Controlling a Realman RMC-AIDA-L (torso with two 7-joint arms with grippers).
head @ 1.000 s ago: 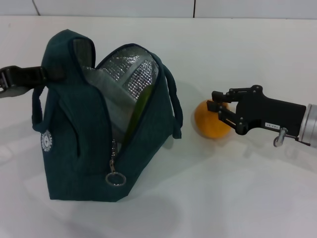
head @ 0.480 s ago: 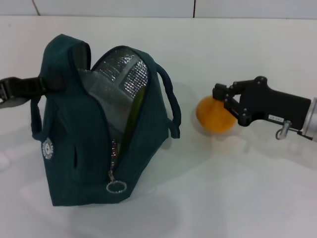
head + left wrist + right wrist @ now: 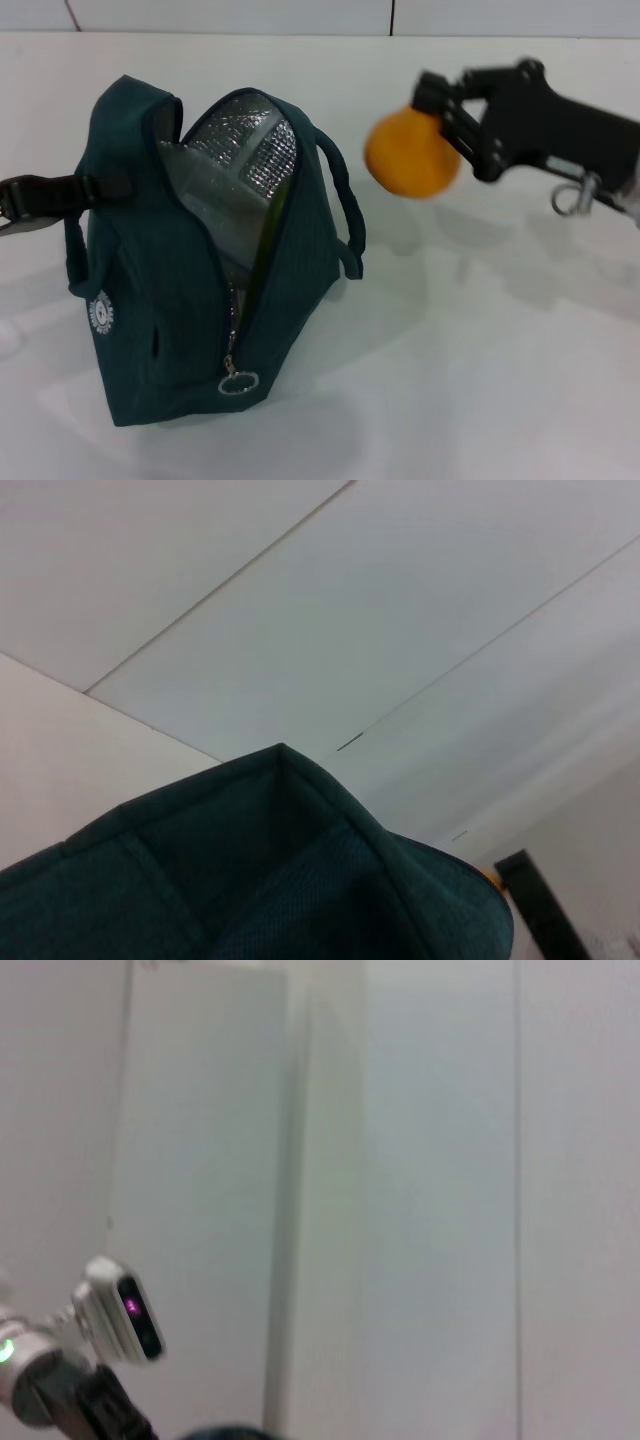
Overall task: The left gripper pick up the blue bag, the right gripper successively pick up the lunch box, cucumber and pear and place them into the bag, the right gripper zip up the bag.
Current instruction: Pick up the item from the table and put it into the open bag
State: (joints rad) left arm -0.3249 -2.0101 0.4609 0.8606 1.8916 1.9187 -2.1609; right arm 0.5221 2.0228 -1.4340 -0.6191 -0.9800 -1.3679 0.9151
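The blue bag (image 3: 170, 330) stands open on the white table, its foil lining showing. My left gripper (image 3: 103, 186) is shut on the bag's upper left rim and holds that side up. A strip of the green cucumber (image 3: 268, 240) leans inside the opening. The lunch box is hidden. Up and to the right of the bag, the orange pear (image 3: 410, 152) hangs in the air, with my right gripper (image 3: 441, 113) shut on it. The left wrist view shows mostly white panels, with the bag's teal rim (image 3: 290, 880) up close below.
The bag's ring zip pull (image 3: 238, 384) hangs at the low front end of the open zip. Its right handle (image 3: 345, 215) loops out toward the pear. White table (image 3: 480, 380) stretches to the right and front of the bag.
My right gripper has lifted the pear off the table and carried it up and left toward the bag. The bag has shifted slightly in the left gripper's hold.
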